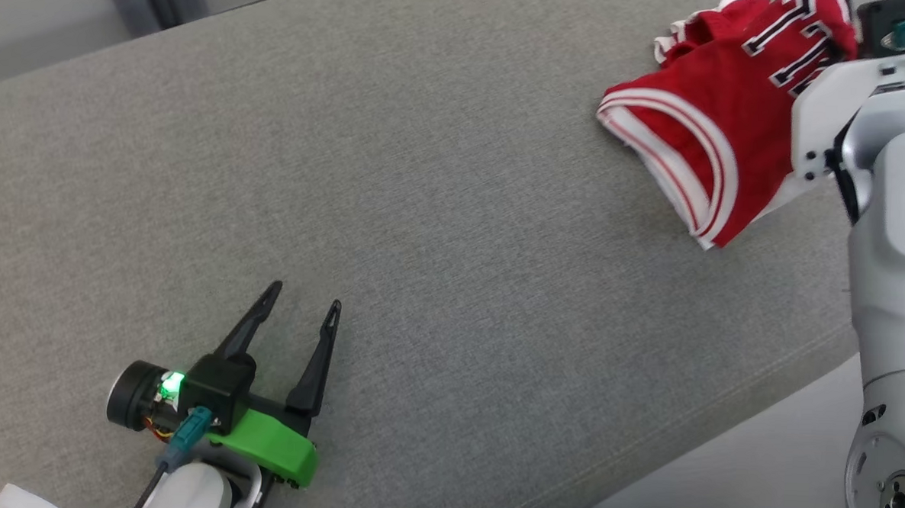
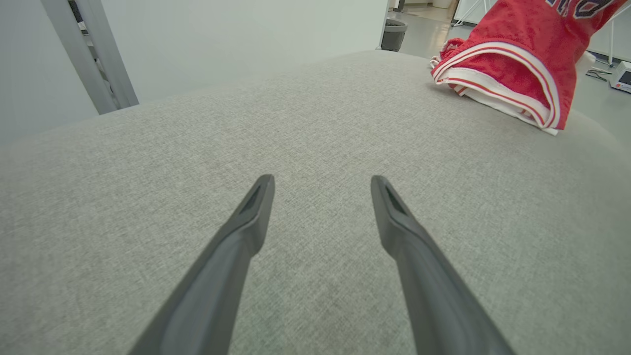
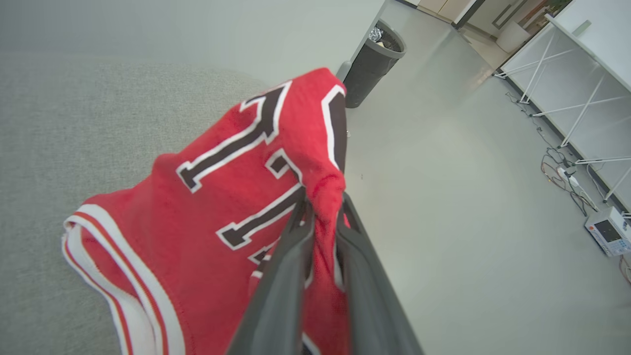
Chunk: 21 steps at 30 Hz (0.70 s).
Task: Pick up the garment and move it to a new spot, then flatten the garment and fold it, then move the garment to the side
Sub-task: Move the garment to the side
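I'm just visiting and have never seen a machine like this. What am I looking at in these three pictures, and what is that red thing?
It is a robot with two arms, each ending in a claw with two long dark fingers. One picture comes from a camera on its head, looking down at a grey fabric-covered surface. The other two come from cameras on its wrists, looking along each claw's fingers. The red thing is a garment, a sports jersey with white trim and dark numbers. The right claw is pinched shut on a fold of it, lifting that part while the rest trails on the surface. The left claw hangs open over bare fabric, holding nothing.
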{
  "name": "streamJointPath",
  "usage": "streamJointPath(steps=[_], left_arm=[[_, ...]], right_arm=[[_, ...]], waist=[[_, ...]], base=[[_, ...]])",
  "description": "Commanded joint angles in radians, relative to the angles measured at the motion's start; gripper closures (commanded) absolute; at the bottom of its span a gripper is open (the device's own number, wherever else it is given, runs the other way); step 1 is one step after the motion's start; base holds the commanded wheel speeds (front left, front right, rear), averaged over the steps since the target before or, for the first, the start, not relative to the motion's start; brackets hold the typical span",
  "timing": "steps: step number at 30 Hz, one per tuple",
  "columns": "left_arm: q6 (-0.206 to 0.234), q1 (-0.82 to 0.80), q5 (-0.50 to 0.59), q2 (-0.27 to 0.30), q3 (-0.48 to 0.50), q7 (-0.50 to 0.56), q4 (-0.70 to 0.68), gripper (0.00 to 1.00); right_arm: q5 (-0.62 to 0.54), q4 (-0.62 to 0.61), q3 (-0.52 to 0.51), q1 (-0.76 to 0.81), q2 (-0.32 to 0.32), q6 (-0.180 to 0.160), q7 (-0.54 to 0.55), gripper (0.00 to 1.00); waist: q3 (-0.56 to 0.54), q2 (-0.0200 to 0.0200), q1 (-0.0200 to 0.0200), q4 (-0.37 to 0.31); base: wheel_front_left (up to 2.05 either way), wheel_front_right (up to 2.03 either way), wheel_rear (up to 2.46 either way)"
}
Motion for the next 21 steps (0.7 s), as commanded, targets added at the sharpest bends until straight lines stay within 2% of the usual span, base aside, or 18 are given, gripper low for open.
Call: streamJointPath(steps=[1, 7, 8, 9, 13, 21], left_arm=[[0.002, -0.03, -0.008, 0.016, 0.0, 0.001, -0.009, 0.0], [0.002, -0.08, -0.024, 0.06, -0.026, 0.001, -0.038, 0.0], [0.002, -0.086, -0.025, 0.064, -0.027, 0.001, -0.04, 0.0], [0.002, -0.097, -0.028, 0.069, -0.03, 0.001, -0.045, 0.0], [0.002, -0.105, -0.031, 0.071, -0.021, 0.001, -0.037, 0.0], [0.002, -0.078, -0.022, 0.039, 0.011, 0.001, -0.011, 0.0]], right_arm=[[-0.036, -0.038, -0.042, -0.014, 0.003, -0.002, 0.019, 1.0], [-0.186, -0.225, -0.273, -0.006, 0.01, -0.002, 0.075, 1.0], [-0.204, -0.254, -0.3, 0.006, 0.014, -0.002, 0.075, 0.87], [-0.226, -0.319, -0.358, 0.035, 0.031, -0.002, 0.081, 0.0], [-0.242, -0.381, -0.395, 0.071, 0.051, -0.002, 0.044, 0.0], [-0.246, -0.347, -0.36, 0.093, 0.064, -0.002, -0.062, 0.0]], waist=[[0.108, -0.0001, 0.0, 0.103], [0.182, -0.0001, 0.0, 0.163], [0.188, -0.0001, 0.0, 0.168], [0.197, -0.0001, 0.0, 0.177], [0.188, -0.0001, 0.0, 0.182], [0.108, -0.0001, 0.0, 0.181]], base=[[0.0, 0.0, 0.0], [0.0, 0.0, 0.0], [0.0, 0.0, 0.0], [0.0, 0.0, 0.0], [0.0, 0.0, 0.0], [0.0, 0.0, 0.0]])
